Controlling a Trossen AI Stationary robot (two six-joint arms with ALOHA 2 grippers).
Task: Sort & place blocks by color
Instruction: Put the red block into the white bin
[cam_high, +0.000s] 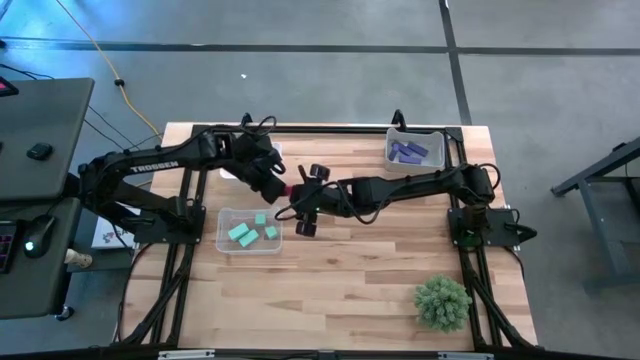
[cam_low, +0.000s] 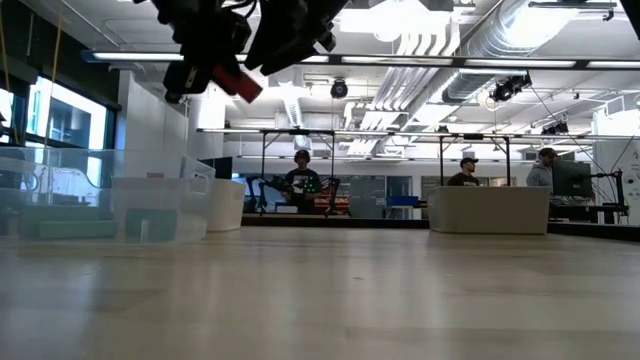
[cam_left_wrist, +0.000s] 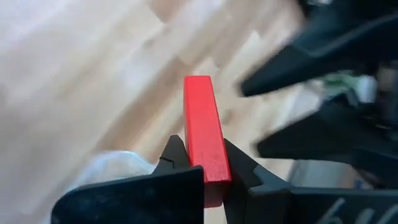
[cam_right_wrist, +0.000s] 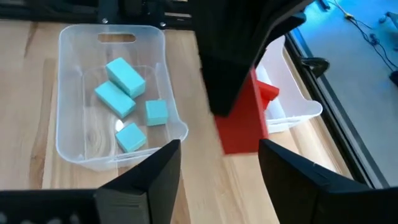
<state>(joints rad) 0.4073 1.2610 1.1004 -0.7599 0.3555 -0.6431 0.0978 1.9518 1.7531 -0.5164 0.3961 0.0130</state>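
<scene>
A red bar block (cam_left_wrist: 202, 118) hangs in the air over the table's middle, with my left gripper (cam_left_wrist: 208, 167) shut on it; it also shows as the red bar (cam_right_wrist: 242, 127) and the red block (cam_low: 243, 82). My right gripper (cam_right_wrist: 217, 165) is open just to the right of that bar; its fingers stand wide on either side of the bar's lower end, and I see no touch. In the high view, my left gripper (cam_high: 279, 187) and my right gripper (cam_high: 298, 206) meet tip to tip. Several teal blocks (cam_right_wrist: 124, 93) lie in a clear bin (cam_right_wrist: 68, 93). My left gripper pinches one end of the red bar (cam_left_wrist: 208, 163) between its two fingers, on the bar's two long side faces. The fingers (cam_left_wrist: 177, 158) lie along the bar, whose free end (cam_left_wrist: 198, 84) sticks out past the fingertips. The bar is lifted clear of the table.
The bin of teal blocks (cam_high: 222, 215) sits left of centre. A second clear bin (cam_right_wrist: 298, 109) under my left arm holds a red block (cam_right_wrist: 268, 92). A bin with purple blocks (cam_high: 413, 151) stands at the far right. A green plant ball (cam_high: 442, 302) sits near right.
</scene>
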